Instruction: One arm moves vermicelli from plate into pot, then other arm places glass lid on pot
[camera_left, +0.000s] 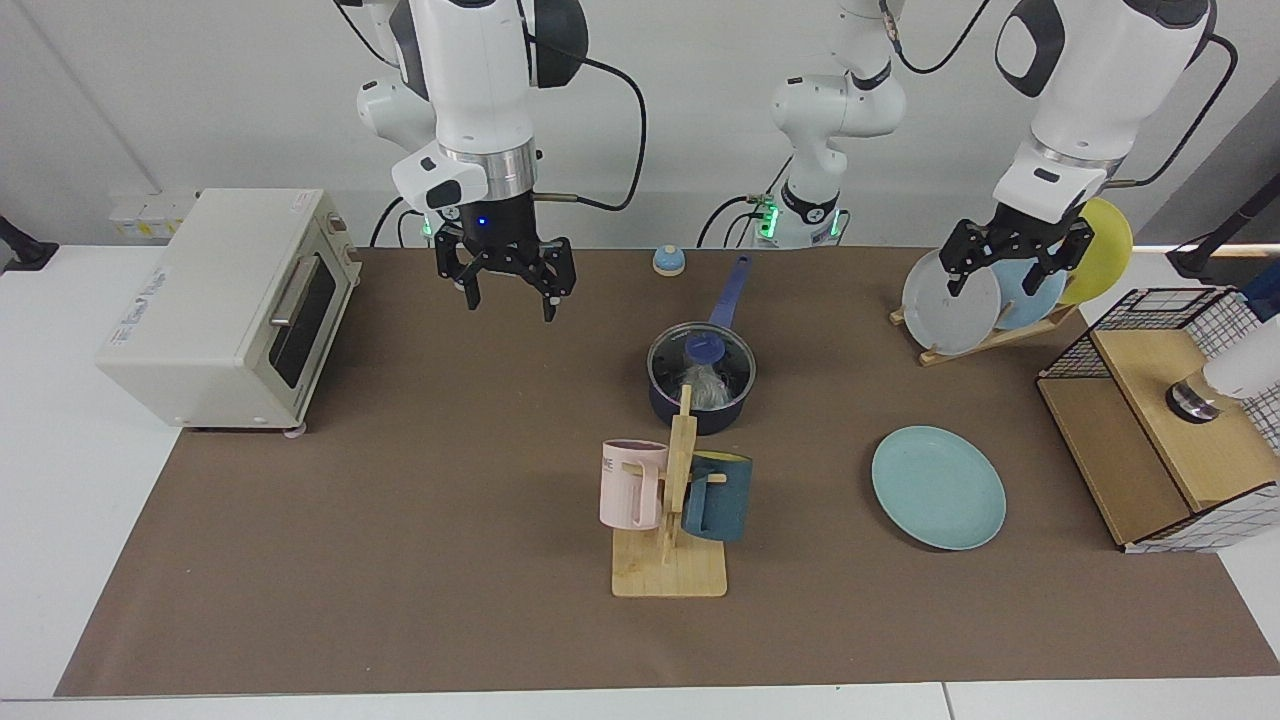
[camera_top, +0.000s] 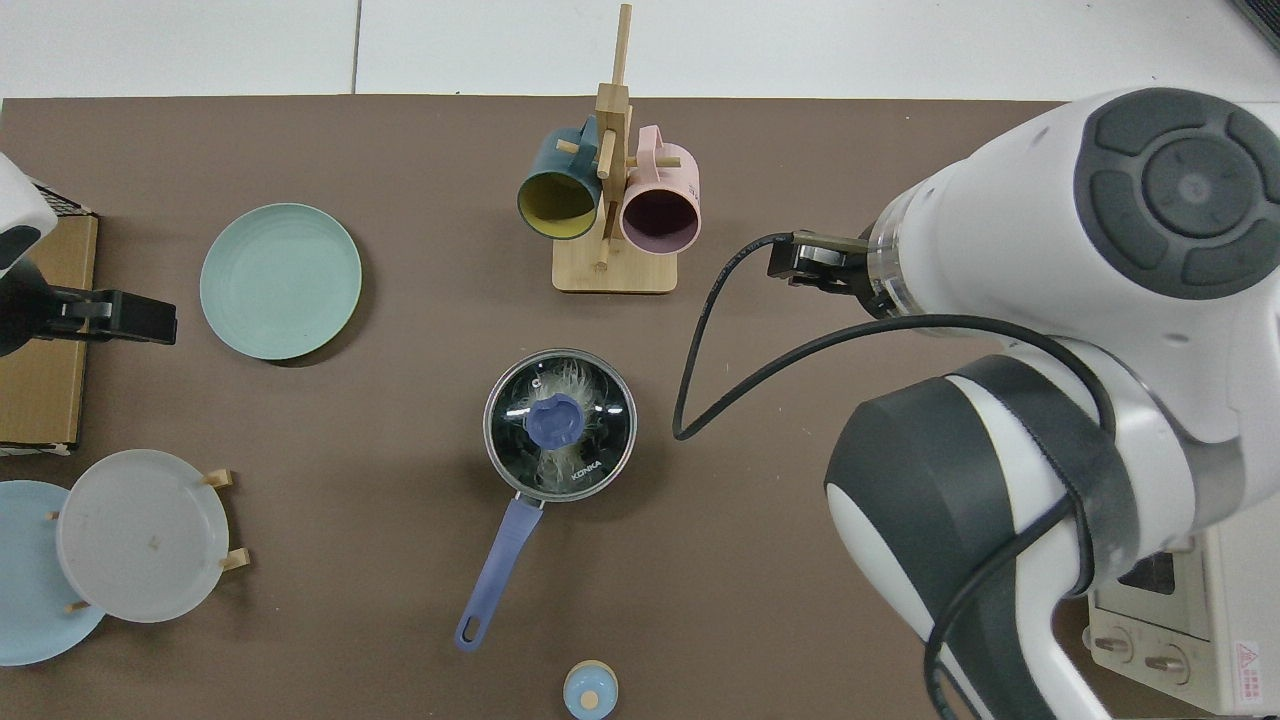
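Pot (camera_left: 700, 385) lidded, mug rack (camera_left: 670, 520) in front, both grippers' jaws open, empty

Robot lab dressed up as a kitchen. Two white Franka arms bolted behind a white table (camera_left: 60, 420), green status lights at the bases, cables looped along the links. Brown paper mat (camera_left: 400, 560) taped flat over the table as a work area. Plain white wall behind, no cupboards or sink. Kitchen props laid out like a test set: toaster oven (camera_left: 225, 305), wooden mug stand (camera_left: 672, 540) with two mugs, upright plate rack (camera_left: 985, 335), lidded saucepan (camera_left: 700, 375), teal plate (camera_left: 938, 487), wire-and-wood basket (camera_left: 1165, 420). Fixed overhead and front cameras.
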